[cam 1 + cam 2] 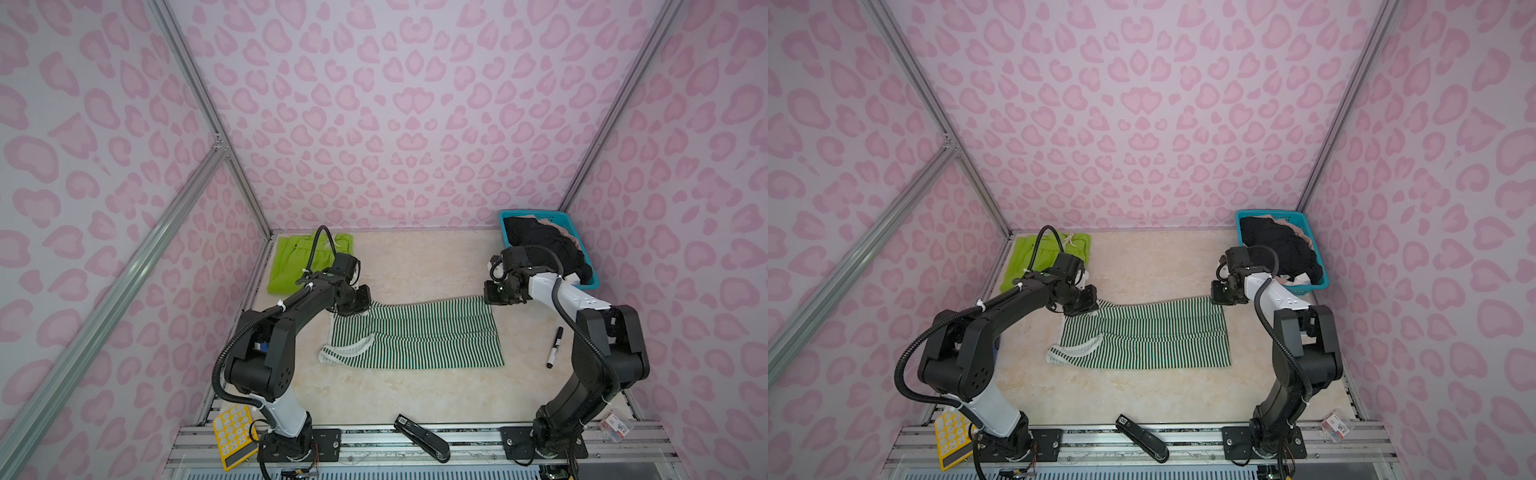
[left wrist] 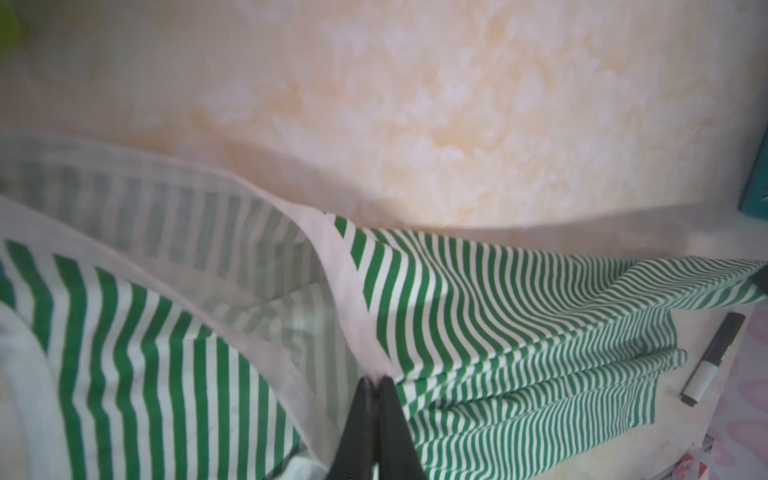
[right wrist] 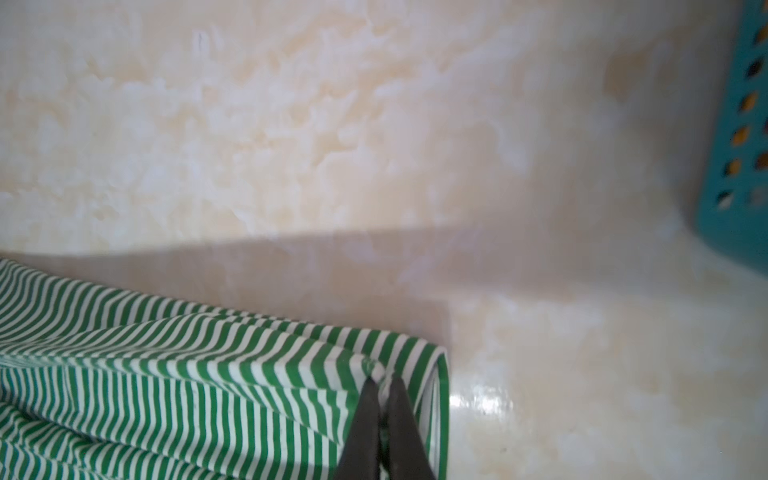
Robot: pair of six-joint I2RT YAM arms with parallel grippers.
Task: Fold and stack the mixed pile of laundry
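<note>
Pinching far corners of the striped top (image 1: 415, 336), left fingers (image 2: 363, 424) and right fingers (image 3: 365, 424) clamped shut.

Lime-green shorts (image 1: 284, 270) partly behind left arm (image 1: 299, 300)

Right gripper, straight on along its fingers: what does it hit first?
The right gripper is shut on the striped top, so that cloth comes first, then likely the table. The teal basket sits off to the side.

Left claw (image 2: 377, 380) pinching striped top (image 2: 478, 299)
</note>
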